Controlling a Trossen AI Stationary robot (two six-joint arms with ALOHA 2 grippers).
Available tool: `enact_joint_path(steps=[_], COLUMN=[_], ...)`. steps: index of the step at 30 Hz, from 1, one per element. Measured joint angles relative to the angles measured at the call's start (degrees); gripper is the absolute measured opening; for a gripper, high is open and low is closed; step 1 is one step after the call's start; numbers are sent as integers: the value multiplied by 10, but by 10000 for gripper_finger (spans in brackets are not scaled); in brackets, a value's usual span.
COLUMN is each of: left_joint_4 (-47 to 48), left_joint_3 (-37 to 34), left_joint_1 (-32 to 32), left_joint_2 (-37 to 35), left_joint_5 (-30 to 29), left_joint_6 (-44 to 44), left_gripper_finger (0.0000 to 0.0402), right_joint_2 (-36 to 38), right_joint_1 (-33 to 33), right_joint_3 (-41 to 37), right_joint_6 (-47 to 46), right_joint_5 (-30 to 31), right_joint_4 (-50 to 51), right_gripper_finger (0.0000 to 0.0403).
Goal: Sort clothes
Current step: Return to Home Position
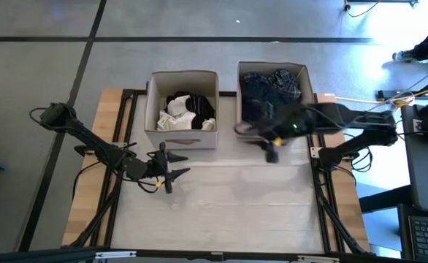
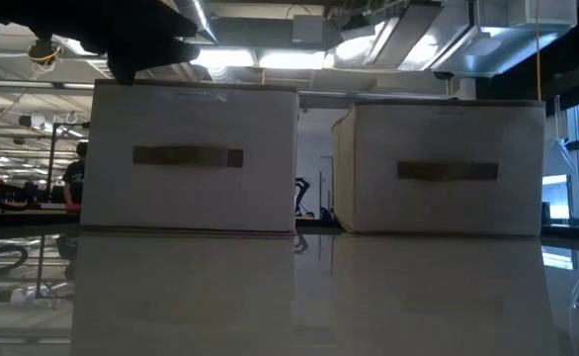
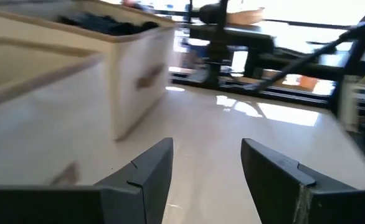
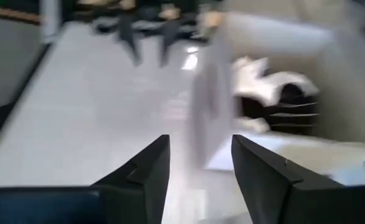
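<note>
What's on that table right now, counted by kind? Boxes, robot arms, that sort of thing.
Beige fabric boxes: 2, left box and right box
Robot arms: 2, left arm and right arm
Total: 4, not counting the bunched clothes inside the boxes

Navy clothes (image 1: 272,89) in right box (image 1: 307,73), pale clothes (image 1: 176,113) left
</note>
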State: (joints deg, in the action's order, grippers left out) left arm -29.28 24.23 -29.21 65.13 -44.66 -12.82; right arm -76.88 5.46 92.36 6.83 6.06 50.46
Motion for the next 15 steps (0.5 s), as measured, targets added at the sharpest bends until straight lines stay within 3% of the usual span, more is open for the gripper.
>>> enact_joint_path(steps=[3, 10, 15], left_joint_4=[-2, 1, 12], left_joint_3=[1, 1, 1], left_joint_1=[10, 38, 59], left_joint_2=[-5, -29, -71], left_joint_5=[45, 59, 106], left_joint_6=[0, 32, 59], left_gripper_finger=[180, 178, 131], right_joint_2=[52, 180, 258], right_joint_1=[30, 79, 80], right_joint_3=[-73, -294, -431], right_joint_6=[-25, -62, -80], right_joint_5=[-34, -45, -99], right_joint_4=[-18, -158, -272], right_gripper_finger=[161, 117, 73])
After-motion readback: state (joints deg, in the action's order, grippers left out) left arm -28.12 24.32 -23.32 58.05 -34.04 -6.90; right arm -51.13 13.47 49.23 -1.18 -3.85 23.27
